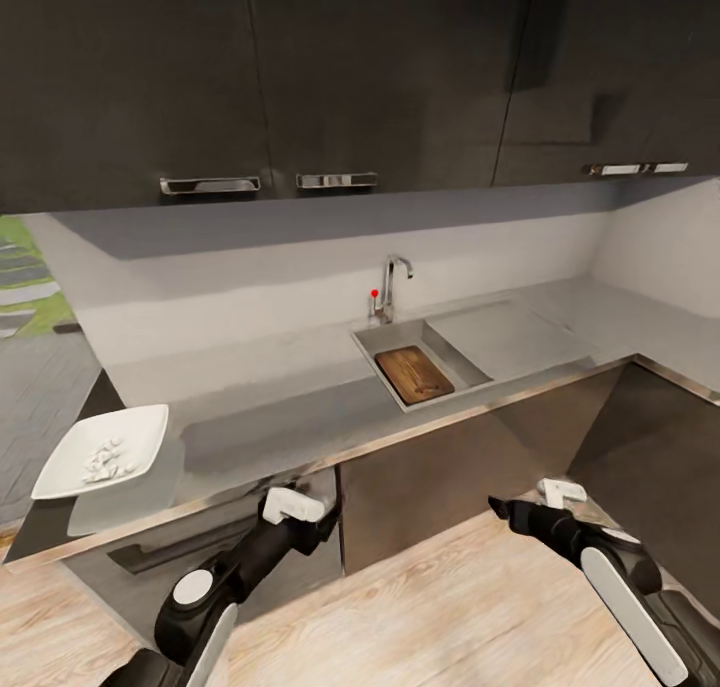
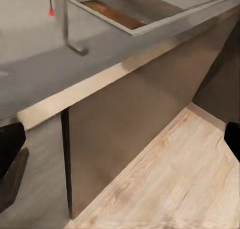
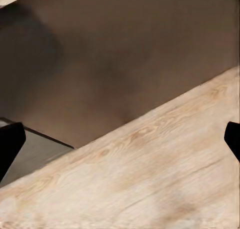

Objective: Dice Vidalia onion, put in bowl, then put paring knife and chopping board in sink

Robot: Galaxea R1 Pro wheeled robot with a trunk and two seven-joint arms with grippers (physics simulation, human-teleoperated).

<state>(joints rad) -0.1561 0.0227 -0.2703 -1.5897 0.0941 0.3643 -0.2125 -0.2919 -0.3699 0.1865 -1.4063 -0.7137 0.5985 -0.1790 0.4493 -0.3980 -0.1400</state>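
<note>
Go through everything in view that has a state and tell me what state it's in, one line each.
chopping board: lying flat inside the sink.
sink: holds the board; no water visible.
faucet: no water running.
bowl: on the countertop's left end, holding white diced pieces.
countertop: carries the bowl.
upper cabinets: doors closed.
left claw: low below the counter edge, nothing in it.
right claw: open, empty, above the wooden floor.

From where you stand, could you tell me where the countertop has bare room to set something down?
Free: the long stretch between the bowl and the sink, and the drainer side right of the sink. Crowded: the sink, floored by the chopping board.
</note>
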